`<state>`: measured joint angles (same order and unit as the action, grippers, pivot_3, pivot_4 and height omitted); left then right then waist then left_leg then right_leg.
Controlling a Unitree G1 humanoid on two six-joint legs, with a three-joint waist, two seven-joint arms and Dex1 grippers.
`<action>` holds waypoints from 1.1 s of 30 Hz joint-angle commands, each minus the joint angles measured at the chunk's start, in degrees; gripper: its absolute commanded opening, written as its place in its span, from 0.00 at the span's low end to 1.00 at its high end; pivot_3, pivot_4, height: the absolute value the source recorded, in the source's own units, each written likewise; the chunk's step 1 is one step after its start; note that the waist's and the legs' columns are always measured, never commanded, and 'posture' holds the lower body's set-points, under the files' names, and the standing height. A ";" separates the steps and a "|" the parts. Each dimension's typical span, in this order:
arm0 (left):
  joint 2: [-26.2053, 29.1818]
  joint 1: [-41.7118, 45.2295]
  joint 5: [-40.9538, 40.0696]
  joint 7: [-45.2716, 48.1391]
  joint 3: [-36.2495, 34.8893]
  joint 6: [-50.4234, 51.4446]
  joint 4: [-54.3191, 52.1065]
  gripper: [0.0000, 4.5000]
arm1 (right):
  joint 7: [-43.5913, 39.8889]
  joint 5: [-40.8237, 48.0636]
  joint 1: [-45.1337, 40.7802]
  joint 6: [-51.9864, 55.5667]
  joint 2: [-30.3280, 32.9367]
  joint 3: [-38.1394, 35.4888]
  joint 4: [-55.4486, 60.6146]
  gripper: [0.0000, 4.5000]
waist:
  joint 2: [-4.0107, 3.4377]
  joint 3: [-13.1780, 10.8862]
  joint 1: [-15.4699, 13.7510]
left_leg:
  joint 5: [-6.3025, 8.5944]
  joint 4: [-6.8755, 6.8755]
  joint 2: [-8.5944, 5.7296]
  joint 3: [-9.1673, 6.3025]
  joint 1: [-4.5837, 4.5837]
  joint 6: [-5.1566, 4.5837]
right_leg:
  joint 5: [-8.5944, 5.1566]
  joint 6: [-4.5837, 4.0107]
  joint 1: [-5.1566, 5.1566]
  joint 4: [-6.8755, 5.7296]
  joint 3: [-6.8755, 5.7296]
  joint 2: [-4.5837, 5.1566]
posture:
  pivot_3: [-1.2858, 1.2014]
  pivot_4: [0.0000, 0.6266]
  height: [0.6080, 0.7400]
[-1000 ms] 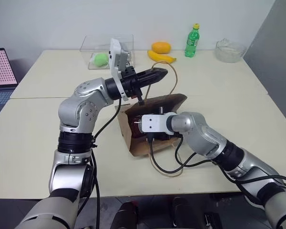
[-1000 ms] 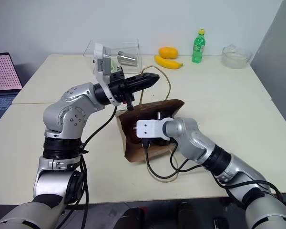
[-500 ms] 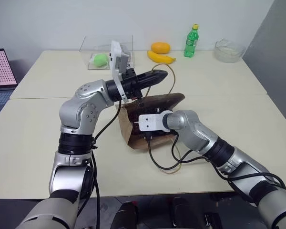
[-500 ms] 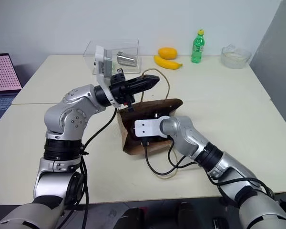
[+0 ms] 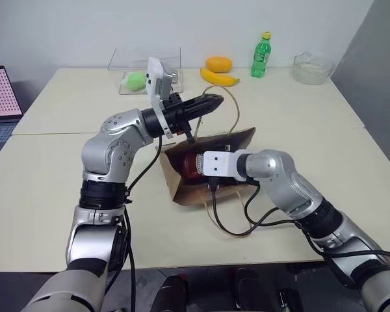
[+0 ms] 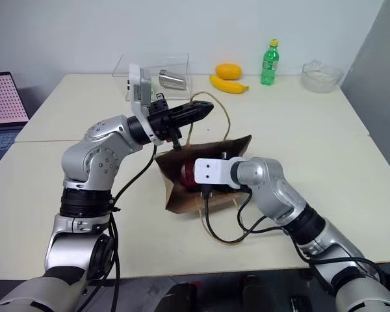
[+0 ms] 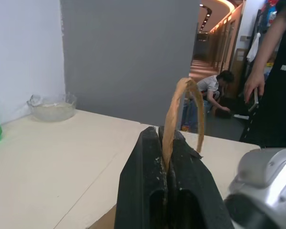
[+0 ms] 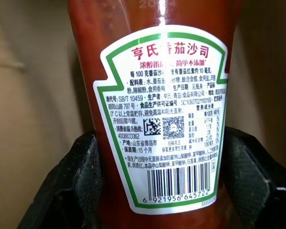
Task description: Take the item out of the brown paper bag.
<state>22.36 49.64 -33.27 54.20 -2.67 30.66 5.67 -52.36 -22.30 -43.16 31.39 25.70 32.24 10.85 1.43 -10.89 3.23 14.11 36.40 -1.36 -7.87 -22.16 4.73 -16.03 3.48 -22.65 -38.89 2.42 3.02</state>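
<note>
Right, left end effector (image 5: 211,101) is pinched shut on a tan loop handle (image 7: 181,102) of the brown paper bag (image 5: 182,185), holding it up so the mouth faces the right arm. Right end effector (image 8: 152,188) is inside the mouth, pads (image 8: 69,181) on either side of the red ketchup bottle (image 8: 155,95) with its white label; clamped on it, bottle sitting between the fingers. Bottle's red body (image 5: 194,164) is visible just inside the bag opening, bag lying on the desk (image 5: 52,169).

My read: grip is made, extraction not done. To do it well: keep the handle taut and steady so the mouth doesn't collapse, pull the bottle straight back along the bag's axis, don't loosen the grip. Watch the wrist cable (image 5: 231,224) near the lower loop handle and the paper edge snagging.
</note>
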 commanded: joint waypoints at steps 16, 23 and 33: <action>-0.32 3.52 3.42 -1.87 -0.71 -4.66 3.39 0.00 | -9.50 27.10 2.40 4.08 4.54 -19.57 16.49 0.69 | 0.00 0.00 -0.13 | 0.11 0.00 0.00 0.00 -0.01 -0.19 | 0.00 0.00 0.00 0.01 0.00 0.00 | 0.52 0.24 1.00; -0.69 4.21 4.25 -2.79 -0.52 -5.28 4.98 0.00 | -10.33 34.55 3.38 5.01 7.94 -22.57 20.27 0.69 | 0.00 0.00 -0.25 | 0.12 0.00 0.00 0.00 -0.02 -0.21 | 0.00 0.00 0.01 0.01 -0.01 0.01 | 0.52 0.24 1.00; -1.36 3.94 5.56 -2.97 -0.29 -5.64 5.49 0.00 | 1.33 53.87 -1.52 17.06 3.83 -41.77 19.43 0.69 | 0.01 0.00 -0.34 | 0.12 0.01 0.00 0.00 -0.03 -0.21 | 0.00 0.00 0.01 -0.01 0.00 0.01 | 0.52 0.24 1.00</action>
<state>21.05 52.42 -27.76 51.56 -2.68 25.85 12.09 -54.64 28.17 -42.58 47.33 29.95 -3.56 29.86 1.43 -10.90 2.89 14.23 36.40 -1.36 -7.88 -22.19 4.52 -16.03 3.47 -22.64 -38.89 2.42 3.03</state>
